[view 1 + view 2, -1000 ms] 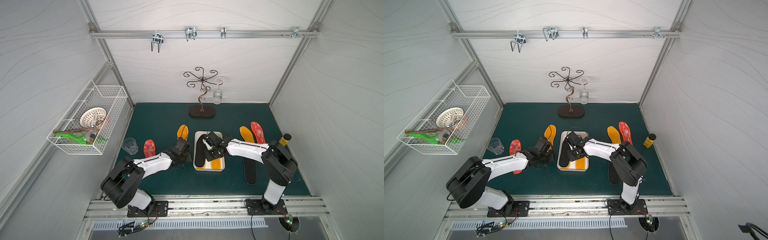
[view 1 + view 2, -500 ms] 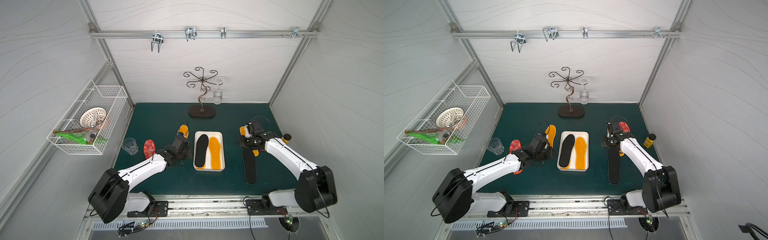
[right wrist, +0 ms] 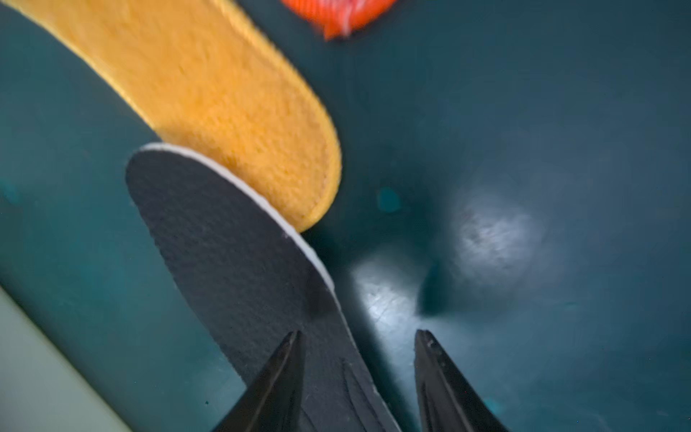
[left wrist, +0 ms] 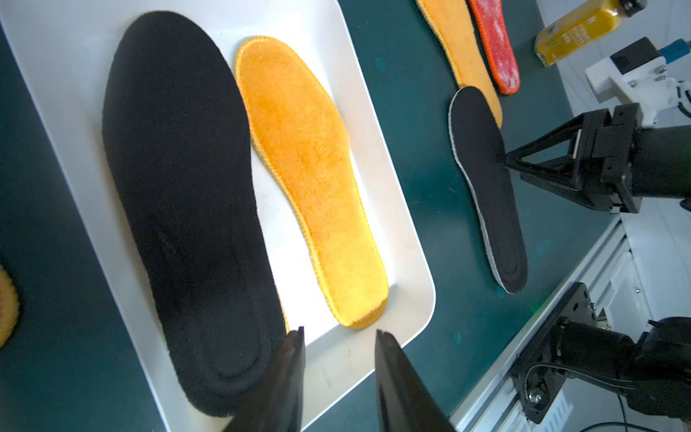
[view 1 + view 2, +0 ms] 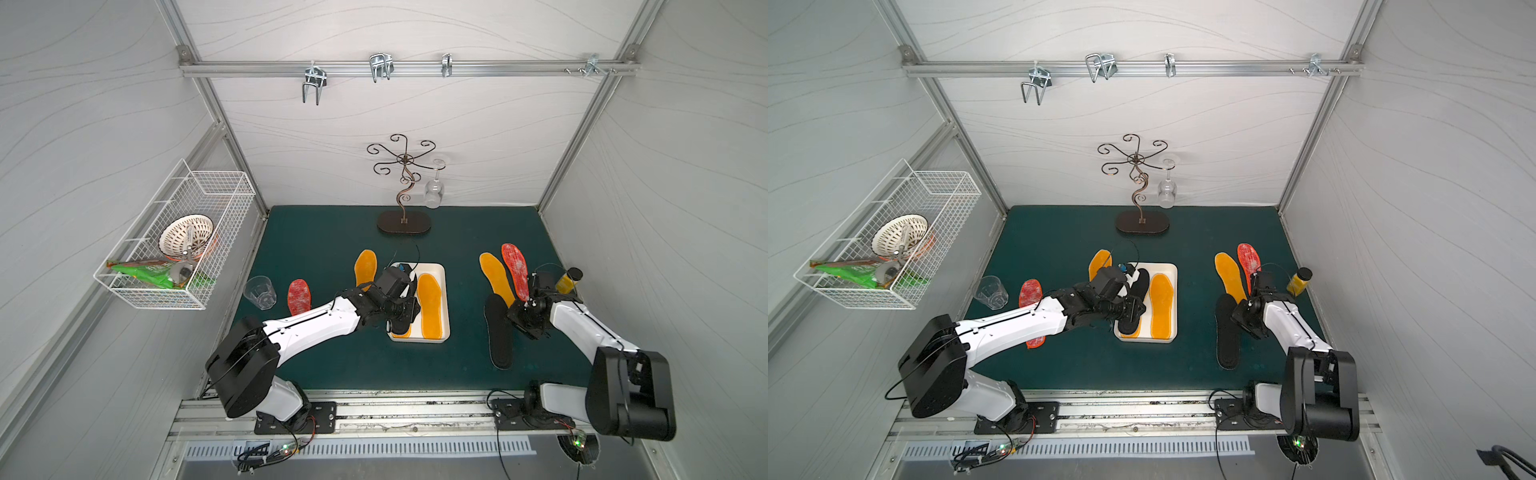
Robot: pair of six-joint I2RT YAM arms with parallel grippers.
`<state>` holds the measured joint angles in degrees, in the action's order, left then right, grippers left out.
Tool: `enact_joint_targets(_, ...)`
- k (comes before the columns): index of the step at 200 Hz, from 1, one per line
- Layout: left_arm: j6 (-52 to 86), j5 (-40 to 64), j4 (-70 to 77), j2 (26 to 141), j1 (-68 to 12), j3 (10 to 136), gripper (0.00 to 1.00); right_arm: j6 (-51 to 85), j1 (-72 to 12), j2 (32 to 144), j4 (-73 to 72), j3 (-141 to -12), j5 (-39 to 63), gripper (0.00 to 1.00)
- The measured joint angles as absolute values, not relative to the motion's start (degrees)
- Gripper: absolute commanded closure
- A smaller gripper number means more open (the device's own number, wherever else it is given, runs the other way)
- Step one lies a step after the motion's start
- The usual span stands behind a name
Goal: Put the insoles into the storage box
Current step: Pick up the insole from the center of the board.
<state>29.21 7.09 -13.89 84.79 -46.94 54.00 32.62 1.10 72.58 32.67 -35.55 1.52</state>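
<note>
Since half a second ago the left gripper [image 4: 338, 331] has swung over the storage box [image 4: 389, 224], and the right gripper [image 3: 358, 332] has drawn back to the loose black insole [image 3: 243, 262] on the mat [image 3: 561, 112], right of the box. Picking this one up seems the step in hand: the right jaws stand partly apart and empty, astride its thin edge, so they must sink and close there. The left gripper, also parted and empty, hovers above the box's near end.

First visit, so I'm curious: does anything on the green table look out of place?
Nothing spilled or broken. Right of the storage box, a black insole overlaps an orange insole's heel; inside the box, another black insole lies atop an orange one.
</note>
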Motion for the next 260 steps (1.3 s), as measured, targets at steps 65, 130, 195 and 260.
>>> enact_joint_targets(65,29.19,5.34,-14.09,84.79,-46.94,54.0,0.64,35.22,0.47,71.94,27.09,-31.62,15.42,0.76)
enact_joint_targets(130,29.58,3.84,-14.11,84.82,-46.94,54.0,0.64,38.04,-4.47,71.53,22.96,-31.51,21.5,0.97)
enact_joint_targets(195,28.29,5.63,-13.28,84.82,-46.92,53.74,0.62,33.34,-7.4,66.52,27.81,-33.52,14.87,0.4)
enact_joint_targets(260,24.97,15.53,-7.03,84.79,-48.07,52.51,0.6,30.39,-7.6,71.85,29.41,-33.78,12.67,0.51)
